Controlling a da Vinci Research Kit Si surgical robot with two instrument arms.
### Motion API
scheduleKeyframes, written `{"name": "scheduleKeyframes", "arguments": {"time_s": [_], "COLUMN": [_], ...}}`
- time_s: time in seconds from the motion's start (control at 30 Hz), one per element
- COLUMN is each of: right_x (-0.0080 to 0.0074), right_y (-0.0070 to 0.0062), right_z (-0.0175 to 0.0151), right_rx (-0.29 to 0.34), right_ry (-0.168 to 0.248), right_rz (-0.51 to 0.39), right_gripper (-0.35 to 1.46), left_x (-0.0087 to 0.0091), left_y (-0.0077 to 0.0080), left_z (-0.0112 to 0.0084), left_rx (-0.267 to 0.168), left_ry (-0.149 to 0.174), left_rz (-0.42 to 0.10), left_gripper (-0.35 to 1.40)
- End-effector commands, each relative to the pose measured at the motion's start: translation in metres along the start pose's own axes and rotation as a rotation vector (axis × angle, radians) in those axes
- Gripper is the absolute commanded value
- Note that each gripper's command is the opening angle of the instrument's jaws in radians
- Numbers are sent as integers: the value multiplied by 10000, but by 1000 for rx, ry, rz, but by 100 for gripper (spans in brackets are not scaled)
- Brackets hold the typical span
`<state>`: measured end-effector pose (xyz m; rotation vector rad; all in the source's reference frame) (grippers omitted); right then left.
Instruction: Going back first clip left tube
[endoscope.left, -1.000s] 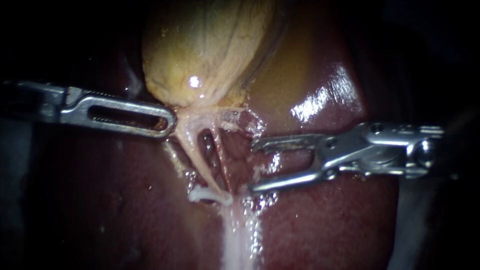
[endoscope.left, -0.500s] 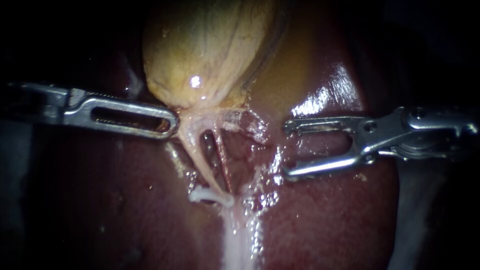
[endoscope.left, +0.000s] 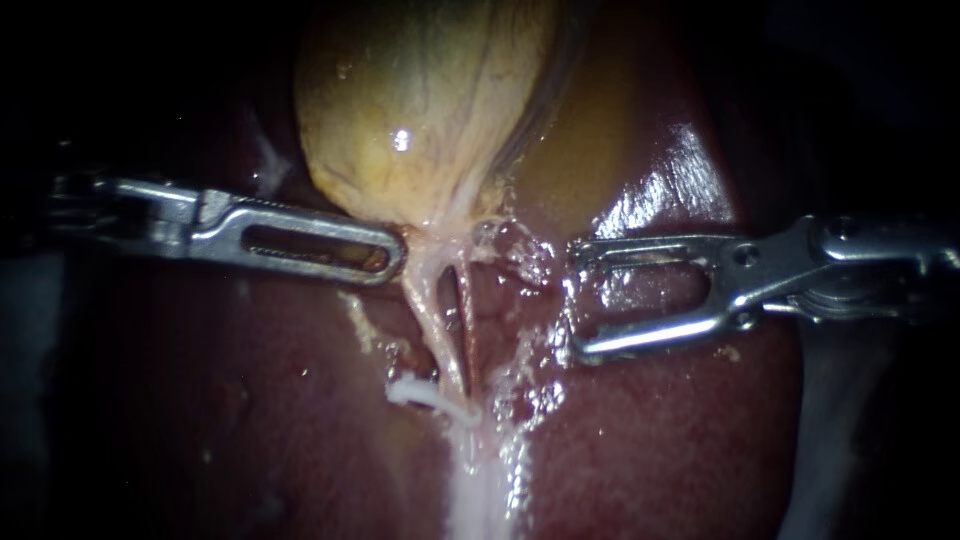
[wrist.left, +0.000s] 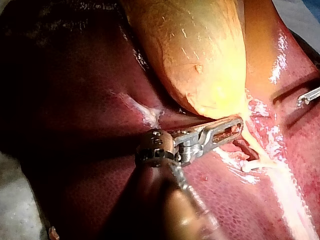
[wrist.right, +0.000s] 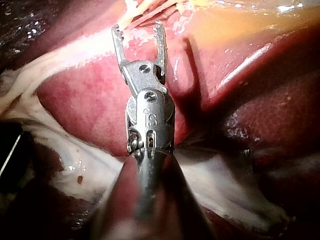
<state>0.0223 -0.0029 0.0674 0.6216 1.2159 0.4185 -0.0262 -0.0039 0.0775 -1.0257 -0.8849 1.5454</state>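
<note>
One dark red liver (endoscope.left: 680, 430) carries the yellow gallbladder (endoscope.left: 420, 100) toward its upper edge. The left instrument (endoscope.left: 393, 256) has its end effector closed on the gallbladder's neck. The right instrument (endoscope.left: 580, 300), its end effector wide and empty, hovers over the liver. The left tube (endoscope.left: 432, 310) runs down from the neck, apart from the right instrument. A white clip (endoscope.left: 430, 397) crosses its lower end.
</note>
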Motion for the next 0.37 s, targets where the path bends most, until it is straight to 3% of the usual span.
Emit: {"name": "scheduleKeyframes", "arguments": {"time_s": [0.03,0.37], "right_x": [0,0], "right_y": [0,0], "right_z": [0,1], "right_rx": [0,3], "right_ry": [0,0], "right_rz": [0,0], "right_gripper": [50,50], "left_x": [-2,-2], "left_y": [0,-1], "left_z": [1,1], "left_rx": [0,0], "left_ry": [-4,-4], "left_rz": [0,1], "left_gripper": [-35,-35]}}
